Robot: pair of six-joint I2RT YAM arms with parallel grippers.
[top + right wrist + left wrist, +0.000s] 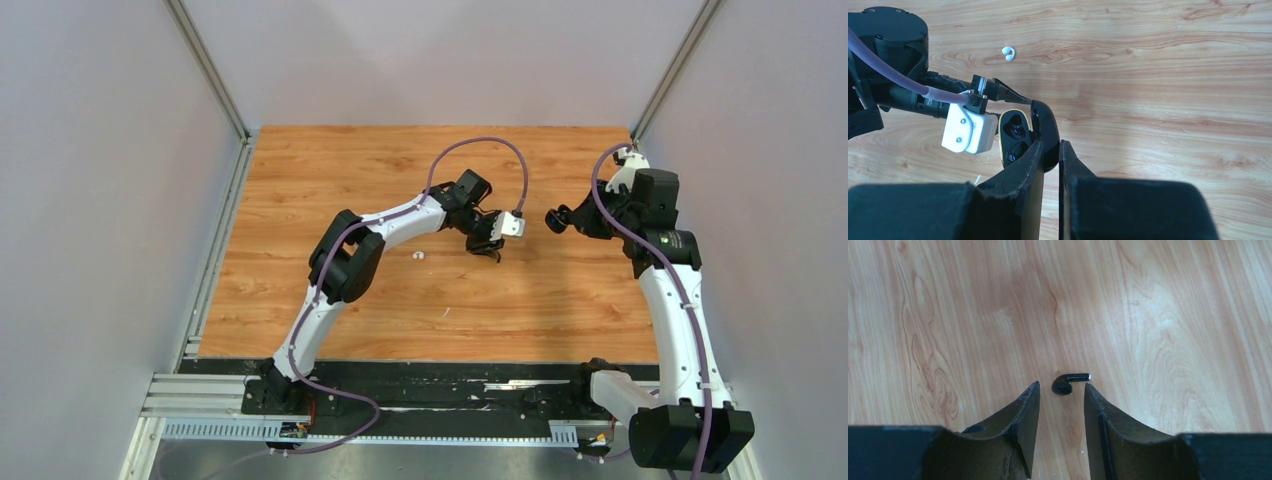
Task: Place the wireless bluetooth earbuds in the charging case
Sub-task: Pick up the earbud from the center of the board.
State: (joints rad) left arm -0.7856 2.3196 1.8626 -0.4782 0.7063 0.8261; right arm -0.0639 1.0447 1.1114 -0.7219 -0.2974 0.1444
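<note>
A glossy black earbud (1071,378) lies on the wood just past the tips of my left gripper (1061,384), which stands open on either side of it without touching. In the top view the left gripper (490,247) points down at mid-table. A black charging case (1013,134) with a gold rim is open, showing two dark cavities. My right gripper (1052,142) is shut on its raised lid (1046,125) (556,218), to the right of the left gripper. A white earbud (1008,53) lies loose on the table (419,255), left of the left gripper.
The wooden tabletop (420,300) is walled in grey at the left, back and right. The left arm's white wrist camera (968,131) hangs close beside the open case. A black rail (450,385) with both arm bases runs along the near edge.
</note>
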